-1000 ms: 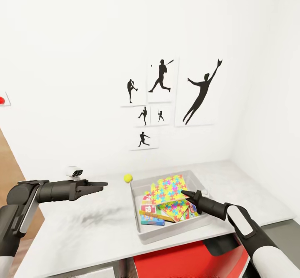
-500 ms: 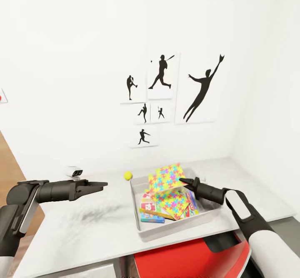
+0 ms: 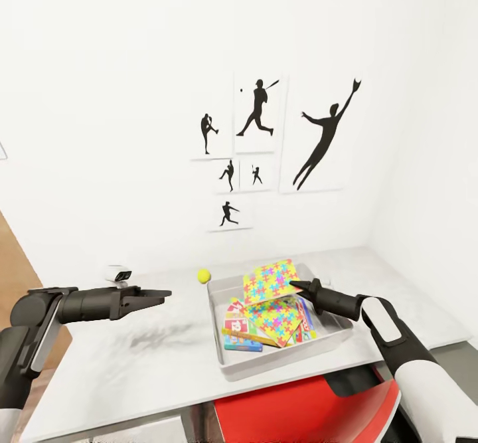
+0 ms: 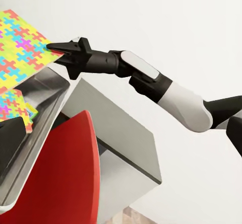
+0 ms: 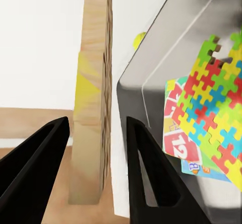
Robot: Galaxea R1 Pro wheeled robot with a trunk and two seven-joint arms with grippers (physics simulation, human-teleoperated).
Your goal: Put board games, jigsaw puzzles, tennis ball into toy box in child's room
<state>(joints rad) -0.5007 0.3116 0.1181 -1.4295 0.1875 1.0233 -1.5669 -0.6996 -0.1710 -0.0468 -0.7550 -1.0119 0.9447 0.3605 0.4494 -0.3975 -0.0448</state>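
Toy box (image 3: 226,356) holds board games (image 3: 240,333) and one jigsaw puzzle (image 3: 269,282); tennis ball (image 3: 203,275) outside. Right gripper (image 3: 296,286) closed on the other puzzle, left gripper (image 3: 162,293) open.

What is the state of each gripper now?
Left gripper: open, holding nothing.
Right gripper: closed, holding the tilted jigsaw puzzle by its edge.

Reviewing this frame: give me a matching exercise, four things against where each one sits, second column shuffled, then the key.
Things:
1. tennis ball
2. tilted jigsaw puzzle
3. blue board game
4. left gripper

Places:
A. lying in the toy box, at its near left corner
B. on the table, just beyond the toy box's far left corner
C. hovering above the table, left of the toy box
D. held over the toy box by the right gripper

Pairs: 1-B, 2-D, 3-A, 4-C
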